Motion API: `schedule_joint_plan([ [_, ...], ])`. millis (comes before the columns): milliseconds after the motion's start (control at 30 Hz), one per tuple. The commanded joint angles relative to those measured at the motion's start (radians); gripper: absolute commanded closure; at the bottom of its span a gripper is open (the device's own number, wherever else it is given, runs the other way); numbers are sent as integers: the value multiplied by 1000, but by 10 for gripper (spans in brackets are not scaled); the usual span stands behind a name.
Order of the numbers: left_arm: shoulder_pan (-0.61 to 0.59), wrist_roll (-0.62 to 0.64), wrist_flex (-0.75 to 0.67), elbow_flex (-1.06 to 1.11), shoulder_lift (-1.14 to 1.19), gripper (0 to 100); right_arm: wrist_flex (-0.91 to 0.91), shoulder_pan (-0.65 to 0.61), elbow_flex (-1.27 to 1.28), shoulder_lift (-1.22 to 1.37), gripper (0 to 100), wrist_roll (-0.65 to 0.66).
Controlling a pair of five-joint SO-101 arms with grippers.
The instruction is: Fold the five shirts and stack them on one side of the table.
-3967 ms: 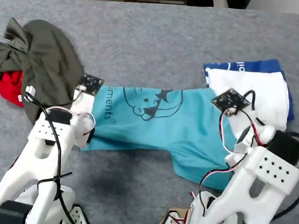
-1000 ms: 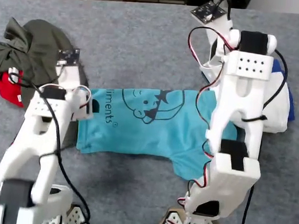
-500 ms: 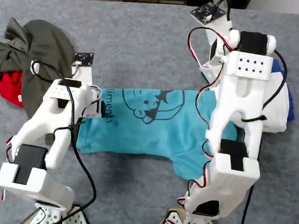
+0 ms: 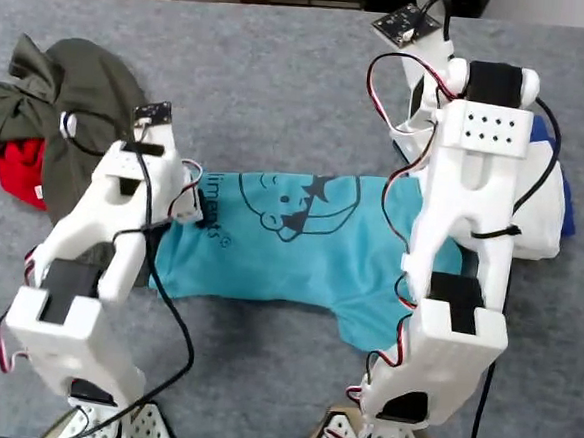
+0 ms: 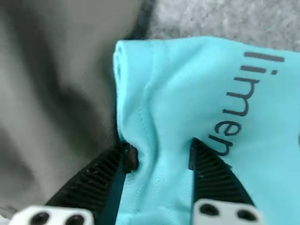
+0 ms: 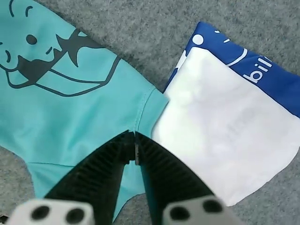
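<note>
One edge of the teal shirt is between the open fingers of the left gripper.

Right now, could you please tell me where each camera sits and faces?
High view: above the table, looking down on both arms.
Left wrist view: on the left arm, facing the left gripper closing on the teal shirt.
Right wrist view: on the right arm, looking down past the shut right gripper.
All three share the teal shirt.
</note>
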Motion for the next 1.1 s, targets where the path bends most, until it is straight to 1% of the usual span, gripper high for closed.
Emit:
schedule_joint_plan([
  [0,-9,-11,61,-126,94,913,12,-8,2,-54,996,-9],
  [67,0,-18,91,-170,137,991,12,-8,2,-56,996,-9],
  [133,12,-18,124,-198,154,973,15,-7,2,-58,996,-9],
  [267,32,-17,186,-249,151,981,15,21,-1,-59,996,-9],
  [333,28,-17,273,-319,133,981,15,41,-1,-59,996,-9],
  [500,-29,-21,482,-535,56,981,15,90,-5,-59,995,-3],
  [567,-21,-48,552,-617,38,981,15,104,-5,-59,995,-3],
  [667,40,-55,652,-726,31,981,14,111,-5,-59,995,-2],
  [767,141,-55,724,-813,31,981,14,111,-7,-59,995,-2],
  [833,215,-52,726,-839,27,981,14,117,-7,-59,995,-2],
  [967,350,12,724,-893,33,981,17,134,-7,-61,995,34],
  [1067,457,23,690,-962,35,981,17,165,-5,-85,995,-21],
])
